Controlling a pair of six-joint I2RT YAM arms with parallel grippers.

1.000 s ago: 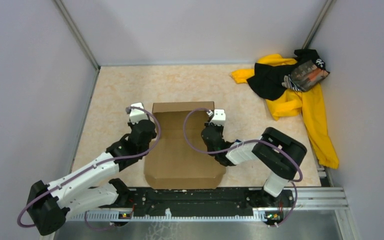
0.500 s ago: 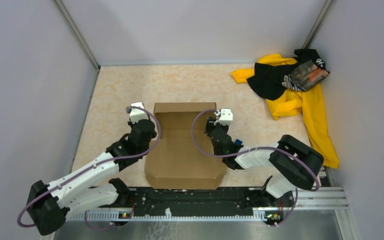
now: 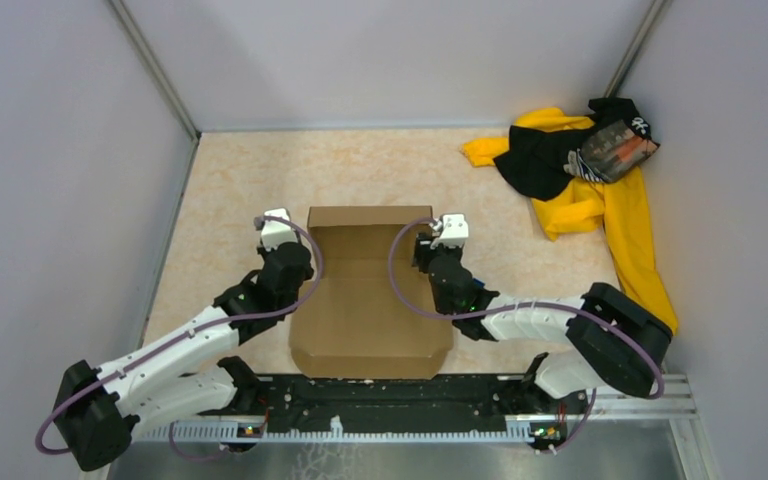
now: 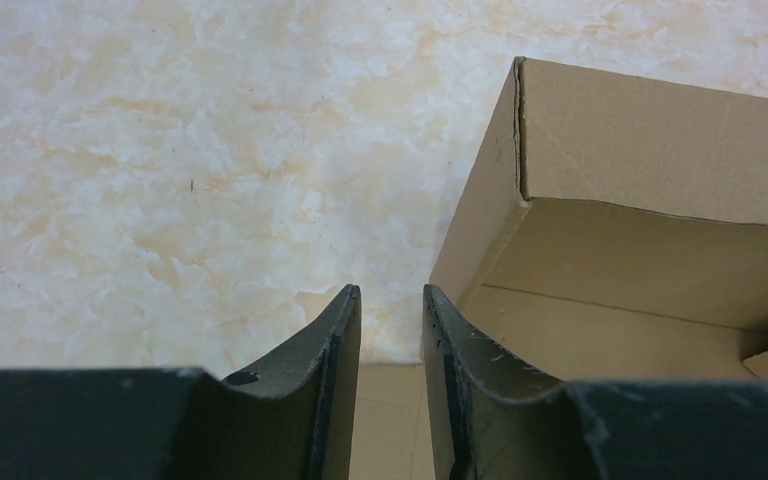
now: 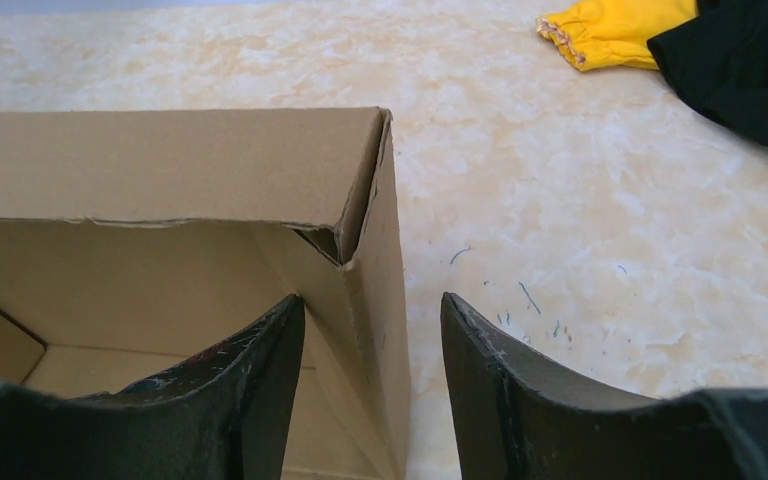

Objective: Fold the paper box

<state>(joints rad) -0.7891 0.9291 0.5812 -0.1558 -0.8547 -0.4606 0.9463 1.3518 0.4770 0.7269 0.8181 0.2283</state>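
Here the paper box (image 3: 365,310) sits on the marbled beige tabletop (image 3: 240,170), centred between the two arms and close to the black rail (image 3: 390,412) at the near edge. It is plain brown cardboard and only part-formed. The far wall stands upright, both side walls are raised next to it, and the near portion lies flatter, with clipped corners at the front edge. The left gripper (image 4: 390,298) is at the box's far-left corner, by the left side wall, which runs down to the tip of one of its fingers (image 4: 338,340). The two fingers stand a narrow slit apart. Bare tabletop shows between their tips and a strip of cardboard shows low in the gap, but whether they pinch that cardboard cannot be told. The right gripper (image 5: 370,302) is at the far-right corner with its fingers spread wide, straddling the right side wall. One finger (image 5: 270,370) is inside the box and the other is outside over the tabletop. The wall rises between them with free space toward the outer finger, so nothing is clamped. At that corner the far wall and the side wall meet with a small dark gap between them. Well apart from the box, at the far-right corner of the table, lies a pile of yellow and black cloth (image 3: 600,205). Lilac-grey panels (image 3: 60,150) enclose the table on three sides.
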